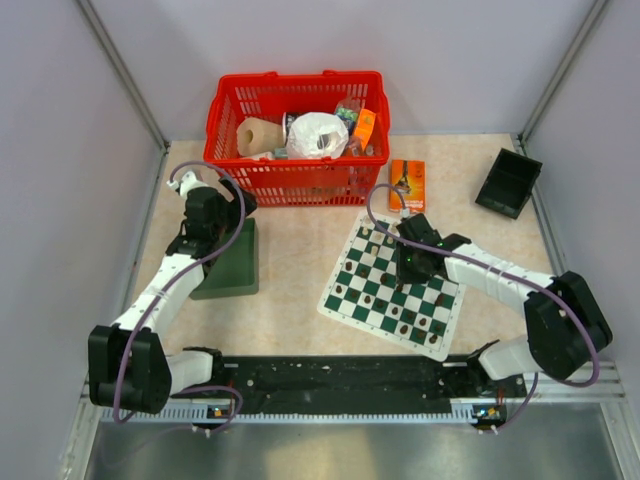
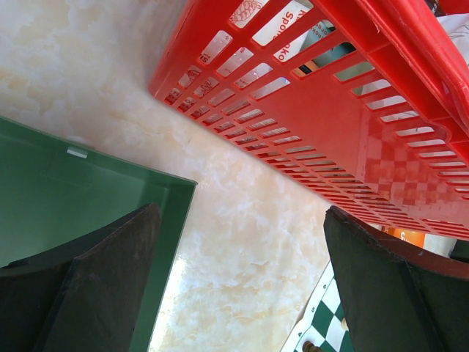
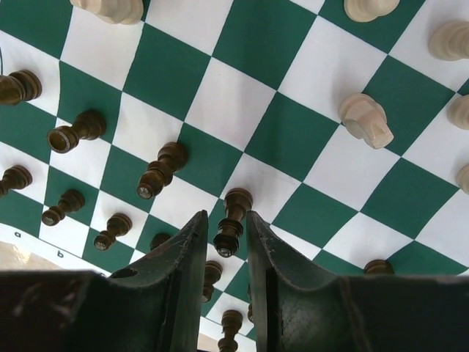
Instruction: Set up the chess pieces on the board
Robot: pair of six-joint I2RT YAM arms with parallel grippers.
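Right wrist: dark chess piece upright on board; right gripper straddles it.

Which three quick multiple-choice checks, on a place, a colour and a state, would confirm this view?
1. The right gripper hangs over: A the board; B the red basket; C the black tray.
2. The piece between its fingers is: A cream; B dark brown; C red.
3. The left gripper is: A shut on a piece; B open, empty; C out of view.
Answers: 1 A, checks fill its wrist view. 2 B, it looks dark brown. 3 B, fingers wide apart, nothing between.
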